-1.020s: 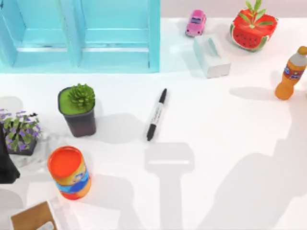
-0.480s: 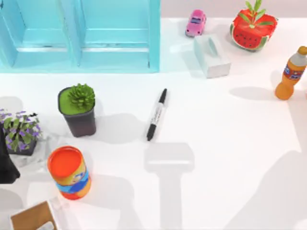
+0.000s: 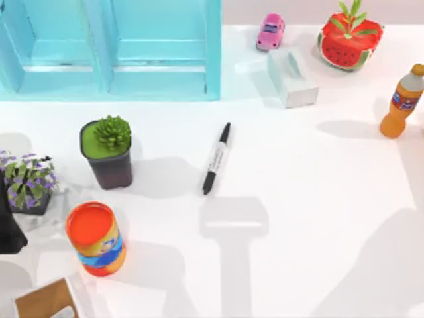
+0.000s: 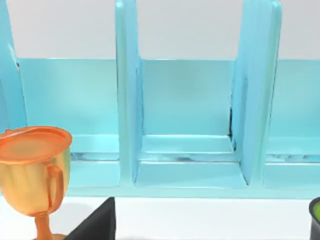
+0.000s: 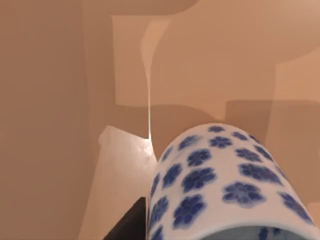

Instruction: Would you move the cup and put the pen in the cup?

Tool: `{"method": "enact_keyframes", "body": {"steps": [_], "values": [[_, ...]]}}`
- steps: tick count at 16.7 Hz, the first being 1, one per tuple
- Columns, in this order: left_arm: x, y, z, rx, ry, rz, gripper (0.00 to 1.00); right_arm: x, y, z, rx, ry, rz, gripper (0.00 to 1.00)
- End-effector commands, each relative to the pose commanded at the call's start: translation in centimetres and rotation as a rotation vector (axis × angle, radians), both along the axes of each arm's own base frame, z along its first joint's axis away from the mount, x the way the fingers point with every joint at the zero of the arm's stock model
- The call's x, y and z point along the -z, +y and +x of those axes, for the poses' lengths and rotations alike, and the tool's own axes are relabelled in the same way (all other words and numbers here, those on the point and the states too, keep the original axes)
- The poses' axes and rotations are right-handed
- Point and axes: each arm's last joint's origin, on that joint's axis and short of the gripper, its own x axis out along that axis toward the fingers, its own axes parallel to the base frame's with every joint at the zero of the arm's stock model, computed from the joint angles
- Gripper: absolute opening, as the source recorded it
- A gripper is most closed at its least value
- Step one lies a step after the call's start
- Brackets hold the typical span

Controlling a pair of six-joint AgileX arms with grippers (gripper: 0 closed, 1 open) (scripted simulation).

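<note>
Pen (image 3: 216, 159) lies flat on bare tabletop (image 3: 318, 199) near centre in top view, just right of the plant pot (image 3: 108, 154) and well clear of the orange can (image 3: 97, 238). Long axis runs steeply: cap end up toward the blue shelf unit (image 3: 109, 50), other end down and slightly to the left. Nothing touches it. Cup (image 5: 225, 185) sits very close under the right wrist cam, white w/ blue flowers, side wall toward the lens; a dark part (image 5: 131, 226) beside its lower edge. Judgement: cup is likely in or at the right arm's grasp, but the right fingers' state cannot be told from these views. Backdrop behind the cup is plain tan, so its place relative to the tabletop can't be fixed. Left arm: a dark part (image 3: 9, 228) shows at the tabletop's left edge by the purple flower pot (image 3: 28, 182); its wrist cam faces the shelf unit's compartments w/ a gold trophy (image 4: 35, 175) close by. Left fingers' state also cannot be told. Key relation: pen lies right of the left arm, past pot and can, in open ground. Judgement: left arm looks the likelier for the pen, w/ fingers set across the barrel, i.e. closing roughly left-right in top view; cup needs setting upright on open tabletop first. Risk: pot stands beside the approach path.
</note>
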Motion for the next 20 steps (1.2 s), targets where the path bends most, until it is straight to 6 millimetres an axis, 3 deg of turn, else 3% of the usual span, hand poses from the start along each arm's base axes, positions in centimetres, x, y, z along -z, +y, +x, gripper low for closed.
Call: {"method": "enact_keyframes", "body": {"steps": [8,18,20], "values": [[0.0,0.0,0.0,0.0,0.0,0.0,1.0,0.0,0.0,0.0,0.0,0.0,0.0,0.02],[0.0,0.0,0.0,0.0,0.0,0.0,1.0,-0.1,0.1,0.0,0.001,-0.002,-0.001,0.0],[0.0,0.0,0.0,0.0,0.0,0.0,1.0,-1.3,0.9,0.6,0.009,-0.007,-0.004,0.0]]}}
